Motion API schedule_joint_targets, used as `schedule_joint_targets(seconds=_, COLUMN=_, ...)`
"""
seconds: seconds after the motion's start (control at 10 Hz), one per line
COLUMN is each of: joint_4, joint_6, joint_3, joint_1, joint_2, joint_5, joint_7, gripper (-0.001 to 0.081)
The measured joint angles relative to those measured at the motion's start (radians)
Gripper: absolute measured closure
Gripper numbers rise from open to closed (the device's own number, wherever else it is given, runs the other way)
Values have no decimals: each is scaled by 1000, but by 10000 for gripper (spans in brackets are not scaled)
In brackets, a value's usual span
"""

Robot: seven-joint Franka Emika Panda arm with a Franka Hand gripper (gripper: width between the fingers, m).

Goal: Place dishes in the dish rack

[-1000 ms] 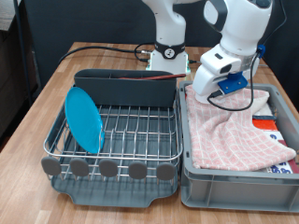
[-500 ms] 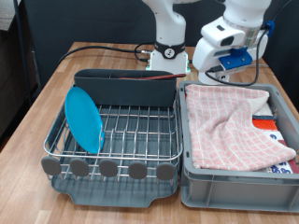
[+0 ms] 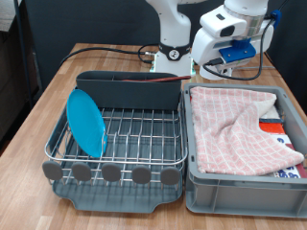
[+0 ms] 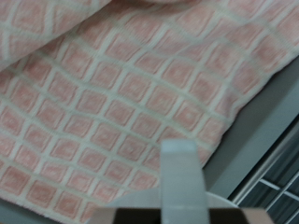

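Observation:
The dish rack [image 3: 134, 129] stands at the exterior view's left. The light-blue plate [image 3: 86, 122] stands on edge in its wire grid, at the rack's left side. A thin reddish-brown spoon [image 3: 158, 81] lies along the top of the rack's tall grey compartment [image 3: 129, 94]. A white mug shows under my gripper. My gripper [image 3: 217, 65] hangs in the air above the far left corner of the grey bin [image 3: 230, 195], clear of the pink-and-white checked cloth [image 3: 240, 129]. In the wrist view the fingers [image 4: 182, 163] are closed on the mug's handle, above the cloth [image 4: 112, 84].
The cloth covers most of the bin's inside; a bit of printed packaging [image 3: 288, 158] shows at its right side. Black cables [image 3: 106, 50] run over the wooden table behind the rack. The robot's base [image 3: 175, 48] stands at the back.
My gripper has risen from the cloth in the bin. The cloth has stayed in the bin. The plate has not moved.

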Motion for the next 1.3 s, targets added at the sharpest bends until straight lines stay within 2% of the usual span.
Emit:
schedule_joint_targets(seconds=0.2, joint_4=47, joint_6=35, joint_3=-36, joint_1=-19, joint_2=37, joint_5=-9, joint_7=-44, gripper=735)
schedule_joint_targets(seconds=0.5, joint_4=142, joint_6=55, joint_3=-81, joint_1=-42, joint_2=113, joint_5=-23, joint_7=-34, gripper=735)
schedule_joint_targets(seconds=0.7, joint_4=239, joint_6=0, joint_3=-97, joint_1=-48, joint_2=188, joint_5=-47, joint_7=19, gripper=735)
schedule_joint_targets(seconds=1.0, joint_4=238, joint_6=13, joint_3=-100, joint_1=-50, joint_2=192, joint_5=-12, joint_7=10, gripper=735)
schedule_joint_targets(seconds=1.1, joint_4=258, joint_6=14, joint_3=-107, joint_1=-52, joint_2=207, joint_5=-2, joint_7=13, gripper=735)
schedule_joint_targets(seconds=1.3, joint_4=341, joint_6=2, joint_3=-123, joint_1=-58, joint_2=268, joint_5=-1, joint_7=23, gripper=735)
